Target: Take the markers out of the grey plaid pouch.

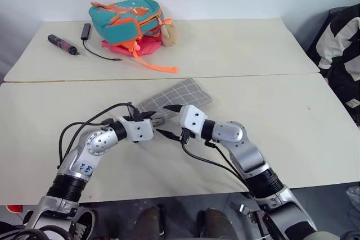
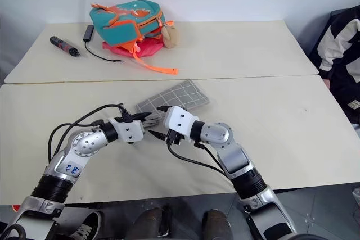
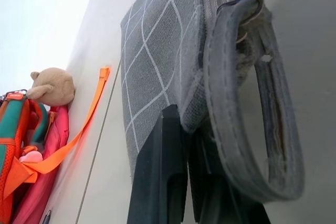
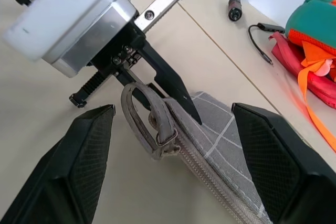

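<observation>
Grey plaid pouch [image 1: 177,100]: checked fabric case lying flat just above the middle of the left eye frame, on the nearer of two pale tables [image 1: 292,139]; its near-left corner is pinched, its zip looks closed, and the grey loop [image 4: 149,121] hangs at that end.
Left gripper [image 1: 153,117]: clenched on the pouch's corner; the left wrist view shows the black fingers [image 3: 157,177] pressed together on the cloth beside the loop.
Right gripper [image 1: 170,122]: released, its two fingers [image 4: 84,150] spread wide to either side of the loop end, touching nothing that I can see.
Markers: none to be seen; by my reading they lie inside the closed case.
Backpack [image 1: 126,21]: teal and orange, upper left of the frame on the far table, well apart from the pouch, with a dark handled tool [image 1: 63,44] and a small black device with a cable [image 1: 97,51] further left.
Step in hand: anchoring the pouch and lining up on the zip end; nothing is out yet, so the task seems barely begun.
Next move calls for: the right fingers closing on the loop or zip pull and drawing along the zip line while the left holds firm; a loose pinch would drag the case.
</observation>
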You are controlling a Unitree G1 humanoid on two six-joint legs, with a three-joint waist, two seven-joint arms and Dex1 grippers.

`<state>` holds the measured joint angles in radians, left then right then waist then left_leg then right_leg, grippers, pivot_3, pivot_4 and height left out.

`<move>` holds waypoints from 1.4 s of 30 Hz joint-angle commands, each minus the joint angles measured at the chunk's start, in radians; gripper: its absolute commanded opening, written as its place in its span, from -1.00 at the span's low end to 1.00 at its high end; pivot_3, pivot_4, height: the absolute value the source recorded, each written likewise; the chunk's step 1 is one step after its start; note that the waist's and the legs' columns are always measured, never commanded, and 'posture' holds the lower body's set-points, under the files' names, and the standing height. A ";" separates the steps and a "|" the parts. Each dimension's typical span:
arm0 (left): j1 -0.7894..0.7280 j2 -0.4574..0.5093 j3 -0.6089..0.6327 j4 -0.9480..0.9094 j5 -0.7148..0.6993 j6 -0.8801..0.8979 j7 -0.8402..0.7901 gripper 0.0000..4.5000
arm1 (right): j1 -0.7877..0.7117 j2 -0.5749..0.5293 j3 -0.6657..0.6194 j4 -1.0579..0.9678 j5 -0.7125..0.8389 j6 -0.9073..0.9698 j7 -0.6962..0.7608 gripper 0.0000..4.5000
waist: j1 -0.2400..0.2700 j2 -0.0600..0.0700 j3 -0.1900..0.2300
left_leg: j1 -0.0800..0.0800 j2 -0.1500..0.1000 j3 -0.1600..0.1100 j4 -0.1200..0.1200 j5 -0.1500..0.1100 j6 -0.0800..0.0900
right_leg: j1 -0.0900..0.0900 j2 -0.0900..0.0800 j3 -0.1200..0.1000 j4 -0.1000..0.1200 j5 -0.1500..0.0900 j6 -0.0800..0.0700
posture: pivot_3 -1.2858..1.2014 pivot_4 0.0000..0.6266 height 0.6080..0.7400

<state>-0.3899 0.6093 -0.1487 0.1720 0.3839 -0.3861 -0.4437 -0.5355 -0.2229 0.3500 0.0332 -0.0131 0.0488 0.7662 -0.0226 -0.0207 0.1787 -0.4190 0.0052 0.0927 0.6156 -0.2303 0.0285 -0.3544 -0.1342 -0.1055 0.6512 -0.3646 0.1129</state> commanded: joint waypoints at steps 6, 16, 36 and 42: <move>-0.005 -0.014 -0.029 -0.021 0.001 0.005 -0.017 -1.00 | -0.034 -0.005 0.028 0.032 -0.061 -0.087 -0.015 0.65 | 0.000 0.000 0.000 | 0.000 0.000 0.000 0.000 0.000 0.000 | 0.000 0.000 0.000 0.000 0.000 0.000 | 0.03 -0.52 1.00; -0.009 -0.017 -0.041 -0.027 0.002 0.008 -0.020 -1.00 | -0.061 0.029 0.032 0.063 -0.072 -0.144 -0.024 0.65 | -0.001 0.000 0.000 | 0.000 0.000 0.000 0.001 0.000 0.000 | 0.000 0.001 0.000 0.000 0.000 0.000 | 0.03 -0.52 1.00; -0.011 -0.022 -0.051 -0.032 0.004 0.013 -0.030 -1.00 | -0.058 0.029 0.042 0.085 -0.069 -0.172 0.018 -0.98 | -0.002 0.000 0.000 | 0.000 0.000 0.000 0.001 0.000 0.000 | 0.000 0.001 0.000 0.000 0.000 0.000 | 0.03 -0.52 1.00; -0.011 -0.015 -0.045 -0.028 0.001 0.011 -0.032 -1.00 | -0.054 0.009 0.005 0.082 -0.058 -0.160 0.005 -0.98 | -0.002 0.000 0.000 | 0.000 0.000 0.000 0.001 0.000 0.000 | 0.000 0.000 0.000 0.000 0.000 0.000 | 0.03 -0.52 1.00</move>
<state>-0.4088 0.5960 -0.1766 0.1630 0.3842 -0.3713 -0.4680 -0.5953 -0.2061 0.3837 0.1589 -0.0937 -0.1086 0.7781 -0.0245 -0.0207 0.1787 -0.4190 0.0054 0.0925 0.6163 -0.2301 0.0284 -0.3540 -0.1337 -0.1057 0.6514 -0.3646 0.1129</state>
